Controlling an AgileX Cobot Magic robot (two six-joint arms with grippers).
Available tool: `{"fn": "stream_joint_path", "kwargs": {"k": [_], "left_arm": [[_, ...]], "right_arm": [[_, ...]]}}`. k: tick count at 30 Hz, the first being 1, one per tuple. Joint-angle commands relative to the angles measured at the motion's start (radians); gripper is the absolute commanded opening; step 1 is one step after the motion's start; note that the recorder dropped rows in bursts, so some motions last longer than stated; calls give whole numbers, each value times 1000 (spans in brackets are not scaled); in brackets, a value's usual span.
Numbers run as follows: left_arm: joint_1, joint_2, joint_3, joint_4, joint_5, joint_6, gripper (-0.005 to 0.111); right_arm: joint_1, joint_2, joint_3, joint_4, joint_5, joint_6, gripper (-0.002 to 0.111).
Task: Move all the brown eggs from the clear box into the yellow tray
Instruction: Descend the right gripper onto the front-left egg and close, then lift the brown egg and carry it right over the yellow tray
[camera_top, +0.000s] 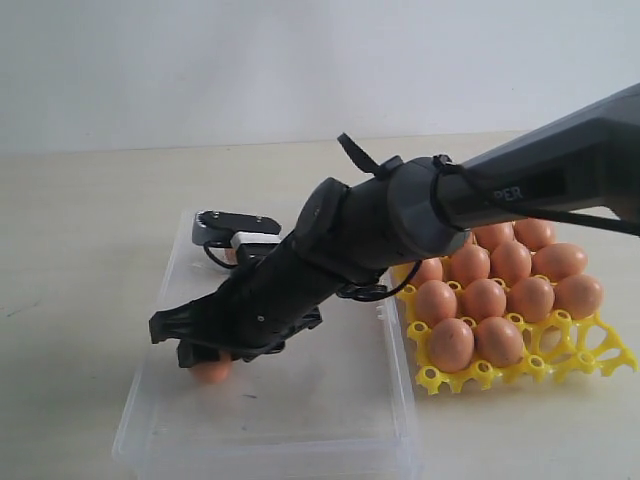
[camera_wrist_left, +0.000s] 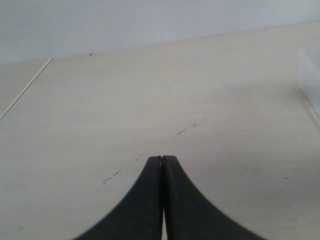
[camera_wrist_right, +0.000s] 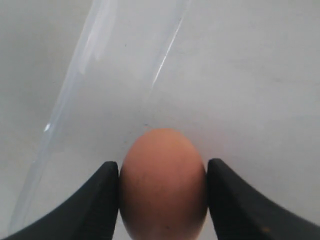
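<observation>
Currently catalogued, item by item:

1. Right gripper (camera_top: 210, 356): reached across the middle on its dark right arm (camera_top: 420, 215) and lowered into the left half of the clear box (camera_top: 300, 412). Its two black fingers (camera_wrist_right: 97, 202) are clamped on one brown egg (camera_wrist_right: 162, 180), each pressed against one side of the shell in the right wrist view.

2. Brown egg: in the exterior view only its lower part shows under the fingertips, low at the box floor. Whether it rests on the floor or hangs just above cannot be told. It sits near the box's left wall. Part of another egg shows at the back left of the box, and the arm hides part of its floor.

3. Clear box: transparent, low-walled, lying on the pale table (camera_top: 80, 230), just left of the yellow tray (camera_top: 600, 356).

4. Yellow tray: holds the tray eggs (camera_top: 483, 298), about a dozen visible, each seated in its own cup. The front row carries two eggs on its left side and two bare cups on its right. The tray's far left part is hidden behind the arm.

5. Left gripper (camera_wrist_left: 162, 159): fingertips pressed together with nothing between them, over bare table. A corner of the clear box shows at the edge of the left wrist view. This gripper is outside the exterior view.
</observation>
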Motion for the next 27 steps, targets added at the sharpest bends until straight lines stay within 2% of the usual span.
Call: {"fn": "stream_joint_path", "kwargs": {"k": [1, 10, 19, 27], "left_arm": [[-5, 1, -4, 0, -9, -4, 0], [-5, 1, -4, 0, -9, -4, 0], [-5, 1, -4, 0, -9, -4, 0], [-5, 1, -4, 0, -9, -4, 0]], "right_arm": [[-1, -95, 123, -18, -149, -18, 0], [-1, -373, 411, -24, -560, -18, 0], [-1, -636, 641, -81, -809, -38, 0], [-1, -778, 850, 128, -936, -238, 0]]}}
